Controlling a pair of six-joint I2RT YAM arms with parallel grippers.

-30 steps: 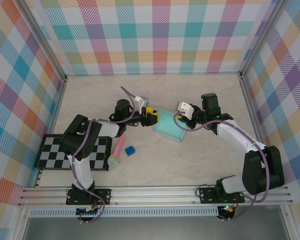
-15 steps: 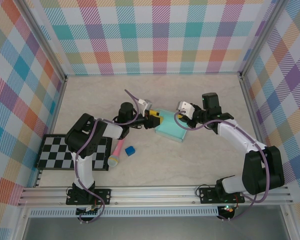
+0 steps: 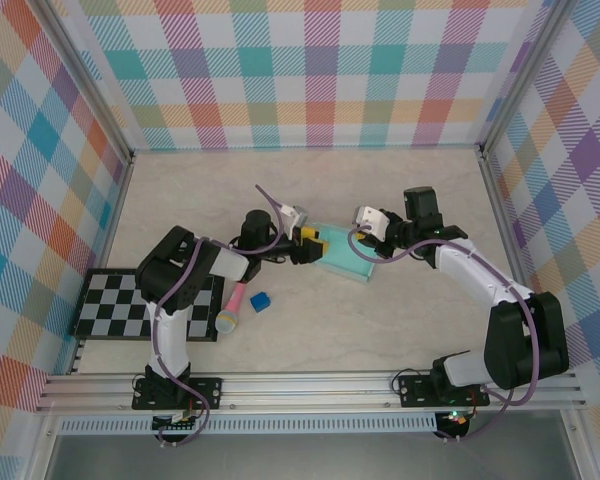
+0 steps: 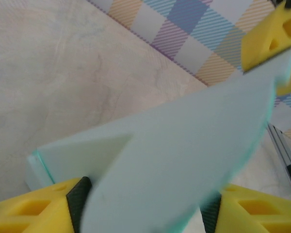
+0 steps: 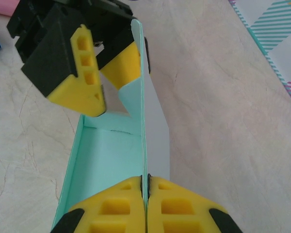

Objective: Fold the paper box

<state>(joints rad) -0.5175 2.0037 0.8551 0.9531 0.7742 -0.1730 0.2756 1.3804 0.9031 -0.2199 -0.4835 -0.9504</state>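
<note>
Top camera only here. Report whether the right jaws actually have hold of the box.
Observer: Yes. In the right wrist view the right gripper is shut on a thin upright panel of the paper box.
Operator: Give me the box's shape.
Observer: It is an open tray. The gripped panel stands on edge along one long side, and a lower wall runs along the opposite side.
Operator: Now report the left side.
Observer: The left gripper is at the tray's far end with its jaws apart. The left wrist view shows card lying between them, but I cannot tell whether the pads press it.
</note>
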